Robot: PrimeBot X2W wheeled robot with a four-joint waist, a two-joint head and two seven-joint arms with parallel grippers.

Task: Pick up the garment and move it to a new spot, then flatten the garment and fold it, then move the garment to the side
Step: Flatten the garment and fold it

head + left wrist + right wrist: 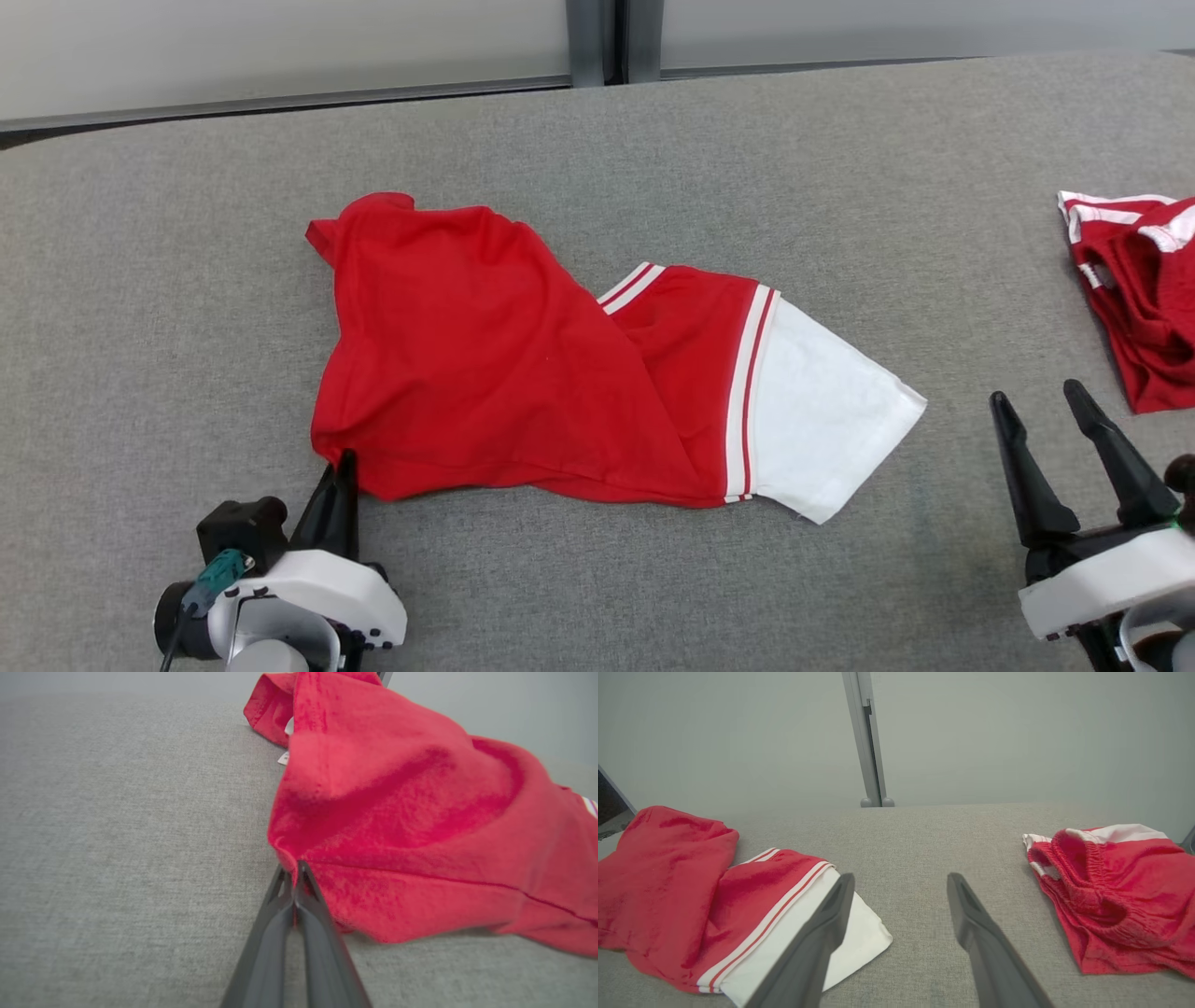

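A red garment [485, 355] with a white, red-striped end lies crumpled in the middle of the grey table [140, 280]. My left gripper [342, 464] sits at its near left corner, fingers pressed together. In the left wrist view that gripper [294, 868] is shut on the garment's [411, 826] red edge, which bunches at the fingertips. My right gripper [1036, 397] stands open near the table's front right, apart from the cloth. In the right wrist view the right gripper [900, 882] has bare table between its fingers, with the garment [691, 886] to its left.
A second red and white garment [1134, 289] with an elastic waistband lies crumpled at the right edge, also seen in the right wrist view [1120, 891]. A pale wall with a grey post [868, 742] stands behind the table.
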